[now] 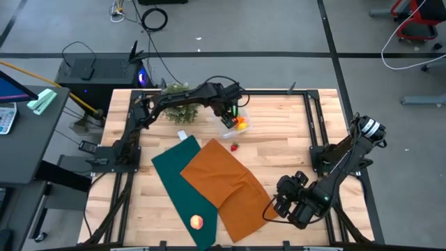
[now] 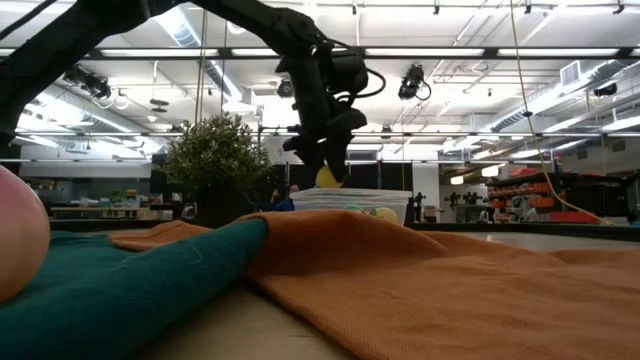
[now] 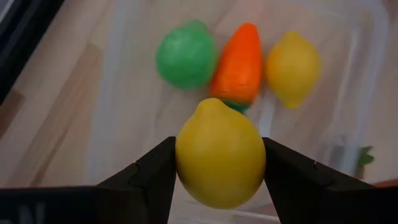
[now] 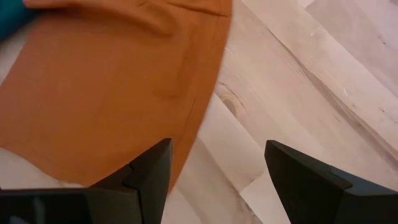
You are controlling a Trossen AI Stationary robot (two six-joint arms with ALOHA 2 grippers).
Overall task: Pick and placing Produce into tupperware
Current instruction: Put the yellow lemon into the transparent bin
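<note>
Wooden slat table (image 1: 279,150) with a peach-coloured fruit (image 1: 197,222) on the green cloth (image 1: 174,174), orange cloth (image 1: 223,188) beside it, left gripper (image 3: 219,163) pinching a yellow lemon (image 3: 219,152) over the tupperware (image 1: 233,129), right gripper (image 4: 217,163) spread, resting near the front-right edge.

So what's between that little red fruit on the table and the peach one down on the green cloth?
The high view shows the orange cloth between the red fruit and the peach one, which rests on the green cloth.

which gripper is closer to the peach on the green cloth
Right. The right gripper waits open off the orange cloth's near corner, across that cloth from the peach. The left gripper holds a yellow lemon over the tupperware, far across the table.
</note>
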